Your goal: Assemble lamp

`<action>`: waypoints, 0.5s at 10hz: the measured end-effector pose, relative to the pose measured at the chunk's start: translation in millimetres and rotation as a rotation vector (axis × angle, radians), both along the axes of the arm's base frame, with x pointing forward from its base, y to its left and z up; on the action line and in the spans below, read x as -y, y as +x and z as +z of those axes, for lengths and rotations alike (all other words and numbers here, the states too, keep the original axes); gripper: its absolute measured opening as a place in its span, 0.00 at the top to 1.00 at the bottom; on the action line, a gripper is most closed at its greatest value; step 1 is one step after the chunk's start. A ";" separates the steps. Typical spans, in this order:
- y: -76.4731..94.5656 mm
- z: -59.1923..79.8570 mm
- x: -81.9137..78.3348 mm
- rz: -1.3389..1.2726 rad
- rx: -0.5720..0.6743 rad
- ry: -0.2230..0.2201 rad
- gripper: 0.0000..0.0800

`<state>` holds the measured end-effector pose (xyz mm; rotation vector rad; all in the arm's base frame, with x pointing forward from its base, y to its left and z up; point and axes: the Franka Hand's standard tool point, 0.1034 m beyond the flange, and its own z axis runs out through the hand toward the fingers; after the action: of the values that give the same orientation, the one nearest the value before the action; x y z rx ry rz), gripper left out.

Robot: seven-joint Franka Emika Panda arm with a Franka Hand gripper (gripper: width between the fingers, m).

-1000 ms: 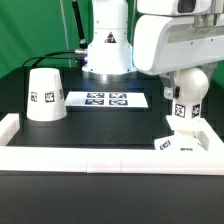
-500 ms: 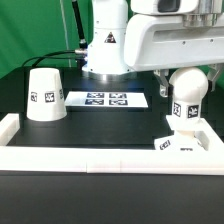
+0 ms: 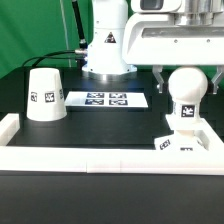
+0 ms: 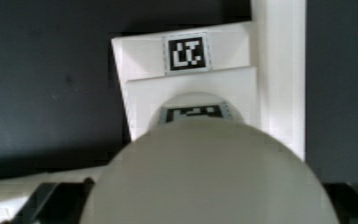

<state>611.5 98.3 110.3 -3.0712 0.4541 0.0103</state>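
The bulb (image 3: 186, 98) stands upright on the base (image 3: 185, 142), which sits on the bench (image 3: 100, 125) at the exterior view's right, tucked against the white rail (image 3: 110, 157) in the near corner. The gripper (image 3: 187, 74) hangs directly over the bulb, with one dark finger visible on each side of the ball. In the wrist view the bulb (image 4: 202, 170) fills the foreground, and the fingers (image 4: 48, 198) appear low on either side of it, most likely closed on it. The base (image 4: 185, 70) lies beyond the bulb, its tag facing up. The shade (image 3: 45, 96) rests mouth-down on the bench at the exterior view's left, well apart from the other two parts, with the marker board (image 3: 106, 99) lying between. Assessment: the step in hand is seating the bulb in the base, and whether the stem is fully home cannot be confirmed, since the joint is hidden. The next move calls either for keeping the grip to finish the seating, or for letting go and a straight lift clear of the ball without nudging it, then travel across to the shade.
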 end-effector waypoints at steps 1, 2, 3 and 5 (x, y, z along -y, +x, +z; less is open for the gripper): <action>-2.0 -0.9 0.0 -0.099 -0.012 -0.002 0.27; -3.2 -1.1 0.4 -0.185 -0.022 -0.004 0.27; -4.6 -0.5 0.9 -0.273 -0.036 -0.007 0.27; -7.4 -0.2 -1.6 -0.401 -0.052 -0.013 0.27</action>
<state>604.1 99.9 110.1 -2.9364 1.0646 0.0753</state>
